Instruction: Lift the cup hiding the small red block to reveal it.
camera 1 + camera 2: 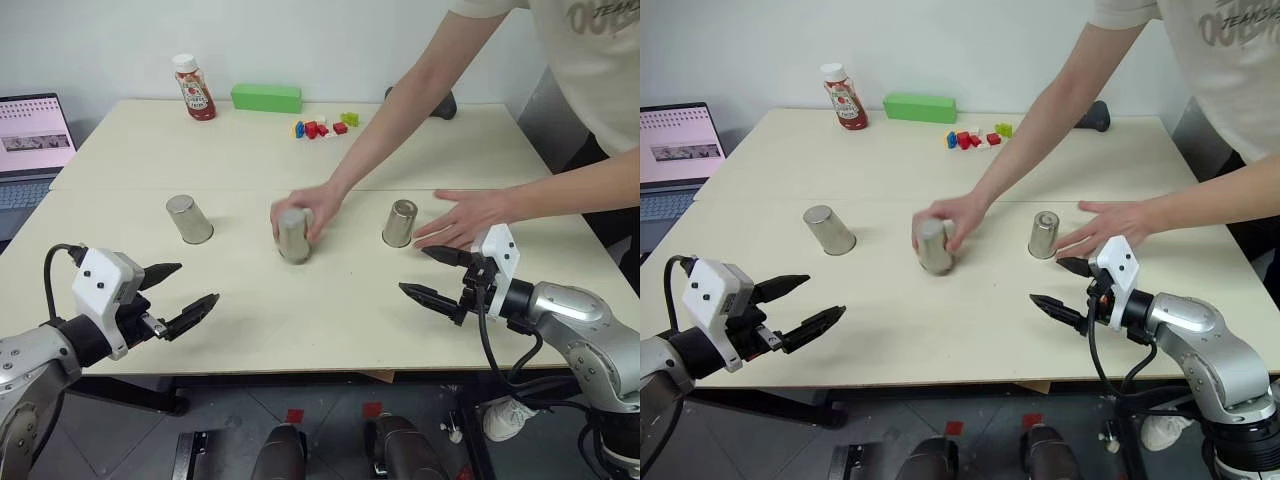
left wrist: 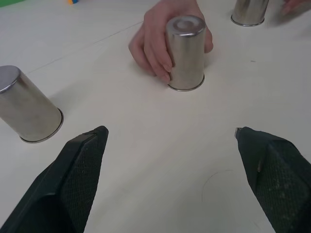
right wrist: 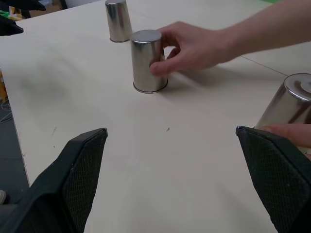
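1. Waiting is our step: both our left gripper [image 1: 187,291] and right gripper [image 1: 433,273] hover with fingers released, grasping nothing.
2. Three upturned cups sit on the bench [image 1: 300,310]; a person's hand [image 1: 308,212] grips the middle cup [image 1: 292,236].
3. We cannot tell which hides the small red block.
4. Next, we judge, choosing calls for the hands clearing off.

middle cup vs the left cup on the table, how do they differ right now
The middle cup has a person's hand wrapped around it; the left cup stands untouched. The middle cup sits nearer the table's front edge; the left cup stands alone toward the robot's left. Both are upside-down silvery metal tumblers.
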